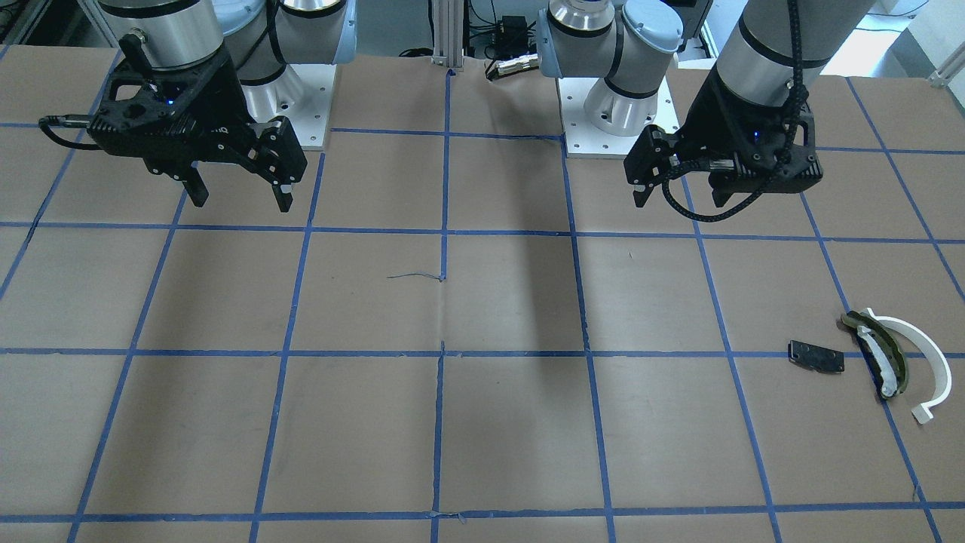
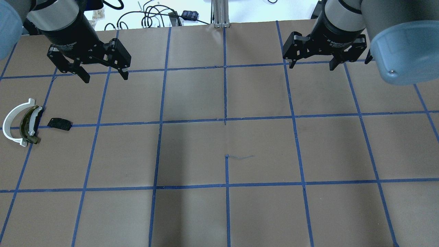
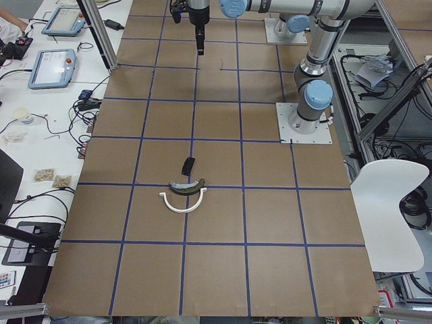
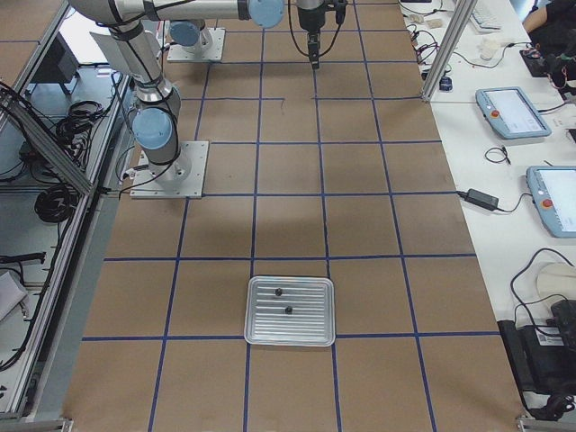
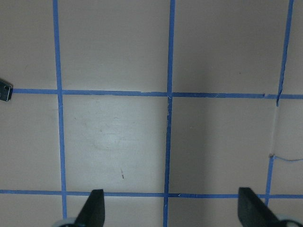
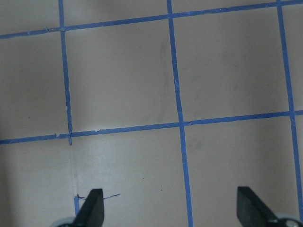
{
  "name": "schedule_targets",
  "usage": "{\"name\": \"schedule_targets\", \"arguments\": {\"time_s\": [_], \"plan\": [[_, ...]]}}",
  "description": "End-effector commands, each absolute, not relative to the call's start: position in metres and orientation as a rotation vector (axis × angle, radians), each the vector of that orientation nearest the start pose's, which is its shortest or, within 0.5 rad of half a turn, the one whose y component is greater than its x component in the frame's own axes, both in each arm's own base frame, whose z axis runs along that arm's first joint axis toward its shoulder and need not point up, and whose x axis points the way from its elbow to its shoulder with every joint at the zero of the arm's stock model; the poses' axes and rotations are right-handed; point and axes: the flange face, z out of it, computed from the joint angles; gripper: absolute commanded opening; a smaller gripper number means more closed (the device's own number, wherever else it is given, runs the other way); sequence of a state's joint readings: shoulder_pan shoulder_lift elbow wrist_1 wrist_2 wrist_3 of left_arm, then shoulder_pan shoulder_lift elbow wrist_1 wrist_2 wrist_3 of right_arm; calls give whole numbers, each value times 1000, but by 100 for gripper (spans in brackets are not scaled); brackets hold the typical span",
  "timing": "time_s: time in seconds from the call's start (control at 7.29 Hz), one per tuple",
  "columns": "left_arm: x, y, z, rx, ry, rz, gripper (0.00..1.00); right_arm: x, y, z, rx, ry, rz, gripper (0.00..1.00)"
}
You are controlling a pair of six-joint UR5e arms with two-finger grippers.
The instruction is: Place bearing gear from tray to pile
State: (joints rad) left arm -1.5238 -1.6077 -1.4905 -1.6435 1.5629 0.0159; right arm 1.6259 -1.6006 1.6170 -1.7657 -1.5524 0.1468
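I am seeing one small dark round part (image 4: 279, 292) and a second one like it (image 4: 288, 310) lying apart from each other in the ribbed silver metal tray (image 4: 310, 328). In the exterior right view they are too small for me to tell which one is the bearing gear. The tray is sitting flat on the brown paper-covered table (image 2: 260, 151), close to the edge at the robot's right end and about midway between the two long edges.

The pile is lying toward the opposite edge, at the robot's left end. There, a white plastic half-ring (image 2: 8, 123) is curving around a dark olive curved piece (image 2: 24, 127) that is carrying a pale strip. I cannot tell whether the two are touching. A flat black rectangular plate (image 2: 59, 124) is lying just beside them, on the side facing the table's middle and across a blue tape line (image 2: 103, 124).

The left end effector (image 2: 105, 78) is hanging above the pile's half of the table, released and gripping nothing, with its fingers spread wide. Its wrist camera is showing bare taped table between the fingertips (image 5: 94, 208), with a corner of the black plate at the picture's left border.

The right end effector (image 2: 312, 67) is hovering over the other half, well apart from the left one. It is likewise released and carrying nothing.
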Motion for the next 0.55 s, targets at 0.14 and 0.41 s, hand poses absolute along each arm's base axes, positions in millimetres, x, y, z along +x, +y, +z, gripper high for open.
{"name": "schedule_targets", "arguments": {"time_s": [0.14,0.41], "plan": [[-111,-509,502,-49,3151,43,100,161,-486,495,118,3103,-253,100],[-111,-508,500,-49,3151,48,100,161,-488,510,84,3099,-274,100]]}}
